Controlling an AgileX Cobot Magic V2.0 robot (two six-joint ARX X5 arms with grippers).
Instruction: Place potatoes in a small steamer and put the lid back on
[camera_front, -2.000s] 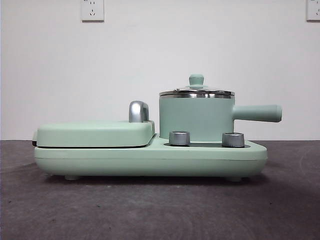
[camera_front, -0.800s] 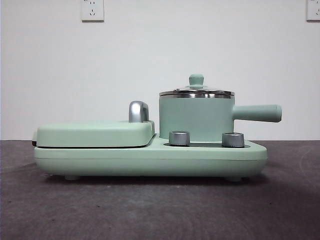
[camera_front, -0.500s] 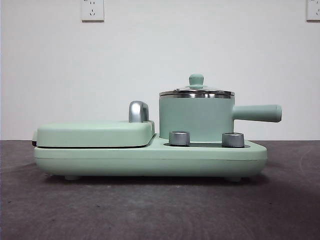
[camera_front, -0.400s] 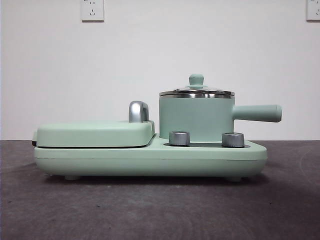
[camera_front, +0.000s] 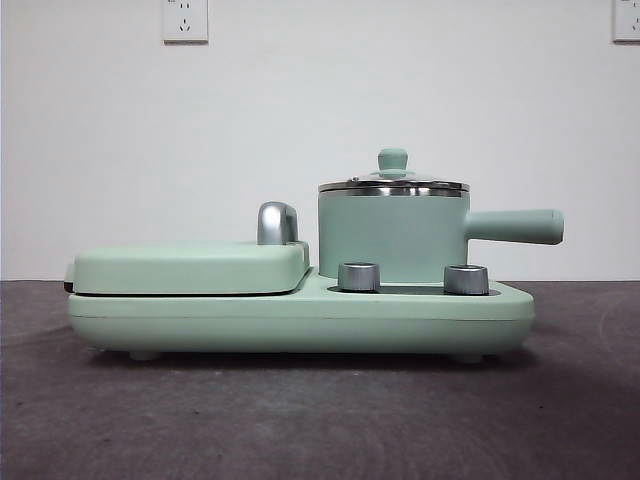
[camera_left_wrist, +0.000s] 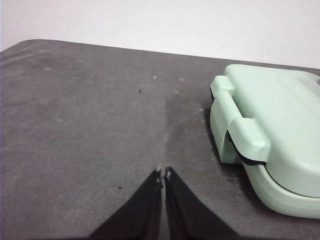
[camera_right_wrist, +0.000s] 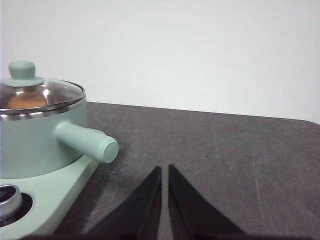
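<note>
Dark grey table (camera_front: 320, 420), white wall: your two arms wait clear of the cooker.
Left gripper (camera_left_wrist: 163, 172) and right gripper (camera_right_wrist: 164, 169) are closed, empty. Small steamer (camera_front: 392, 238) wears its lid (camera_right_wrist: 37, 92); potatoes (camera_right_wrist: 27, 100) inside.

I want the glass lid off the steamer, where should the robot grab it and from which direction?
Grip the small knob at the centre of the lid, coming straight down from above. It stands clear above the flat glass, and the steel rim sits flush on the steamer, offering little edge.
</note>
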